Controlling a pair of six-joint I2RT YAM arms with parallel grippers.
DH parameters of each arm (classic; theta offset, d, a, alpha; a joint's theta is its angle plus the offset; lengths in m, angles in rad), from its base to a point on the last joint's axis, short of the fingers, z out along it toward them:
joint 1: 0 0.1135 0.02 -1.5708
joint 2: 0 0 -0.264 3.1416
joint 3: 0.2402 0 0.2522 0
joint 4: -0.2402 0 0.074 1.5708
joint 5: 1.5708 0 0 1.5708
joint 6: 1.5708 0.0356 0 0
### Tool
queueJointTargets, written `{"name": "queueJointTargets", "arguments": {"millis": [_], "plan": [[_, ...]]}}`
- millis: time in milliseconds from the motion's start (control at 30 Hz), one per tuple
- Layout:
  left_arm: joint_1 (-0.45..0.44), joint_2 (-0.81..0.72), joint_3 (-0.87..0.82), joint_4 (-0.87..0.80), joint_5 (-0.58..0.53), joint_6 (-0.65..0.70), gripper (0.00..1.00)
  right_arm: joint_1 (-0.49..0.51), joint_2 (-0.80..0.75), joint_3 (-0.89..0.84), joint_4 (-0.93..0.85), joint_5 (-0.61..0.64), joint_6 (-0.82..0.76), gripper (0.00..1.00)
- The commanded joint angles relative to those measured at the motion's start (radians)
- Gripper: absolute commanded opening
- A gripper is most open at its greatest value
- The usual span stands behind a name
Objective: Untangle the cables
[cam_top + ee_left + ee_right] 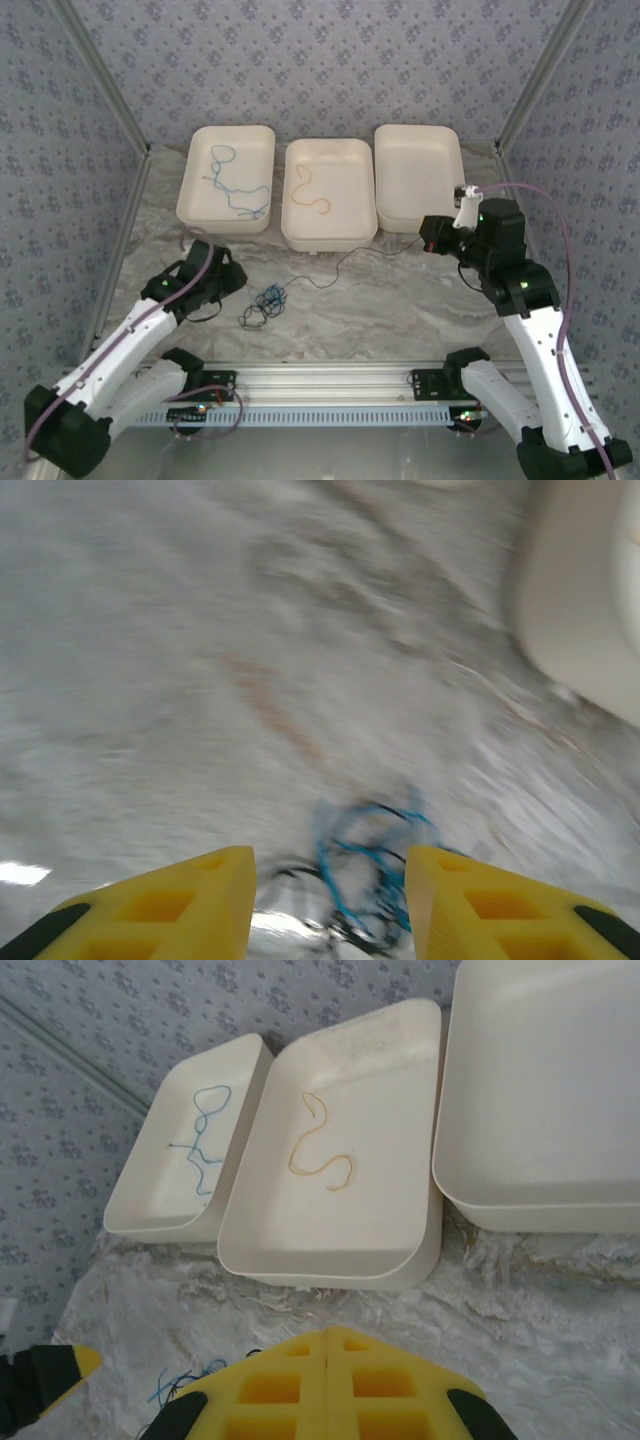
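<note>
So far, blue cable (232, 180) is laid in left tray (248, 143), yellow cable (312, 195) in mid tray (342, 165); blue-black knot (265, 300) mid-table isn't yet undone. L gripper (328, 865) is spread over it, R gripper (328, 1338) pressed together.

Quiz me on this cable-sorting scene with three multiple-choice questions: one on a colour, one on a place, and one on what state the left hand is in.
1. The cable in the left tray is: A blue, B red, C green.
2. The yellow-tan cable lies in: A the left tray, B the right tray, C the middle tray.
3. The fingers of the left hand are: A pressed shut, B apart, with the tangle showing between them, C clamped on a tray.

Answers: 1 A, the blue cable curls on that tray's floor; 2 C, it snakes across the middle tray; 3 B, the wrist view shows a gap between the yellow fingers.
</note>
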Motion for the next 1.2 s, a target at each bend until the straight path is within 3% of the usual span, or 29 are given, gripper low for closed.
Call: {"name": "queueJointTargets", "arguments": {"millis": [0, 100, 300, 533, 733, 867, 967, 1067, 1167], "plan": [[-0.121, 0.063, 0.033, 0.028, -0.035, 0.057, 0.45, 0.008, -0.001, 0.009, -0.022, 0.049, -0.028, 0.0], [-0.165, 0.16, 0.028, 0.042, -0.023, 0.077, 0.49, 0.009, 0.011, 0.012, -0.026, 0.06, -0.035, 0.0], [-0.165, 0.28, 0.061, 0.061, -0.045, 0.135, 0.53, 0.008, 0.013, -0.002, -0.023, 0.072, -0.039, 0.0], [-0.154, 0.357, 0.078, 0.092, -0.026, 0.298, 0.53, 0.006, 0.013, -0.009, -0.018, 0.068, -0.037, 0.0], [-0.155, 0.275, 0.059, 0.174, 0.07, 0.336, 0.54, 0.001, 0.02, -0.013, -0.008, 0.064, -0.038, 0.0], [-0.155, 0.145, 0.063, 0.131, 0.095, 0.374, 0.55, -0.001, 0.032, -0.015, -0.001, 0.061, -0.039, 0.0], [-0.156, 0.164, 0.07, 0.082, 0.124, 0.4, 0.54, -0.002, 0.038, -0.016, 0.007, 0.058, -0.038, 0.0], [-0.2, 0.328, 0.134, -0.012, 0.033, 0.389, 0.48, -0.003, 0.04, -0.018, 0.012, 0.057, -0.035, 0.0], [-0.257, 0.382, 0.159, -0.025, -0.019, 0.382, 0.5, -0.005, 0.041, -0.019, 0.015, 0.054, -0.034, 0.0]]}}
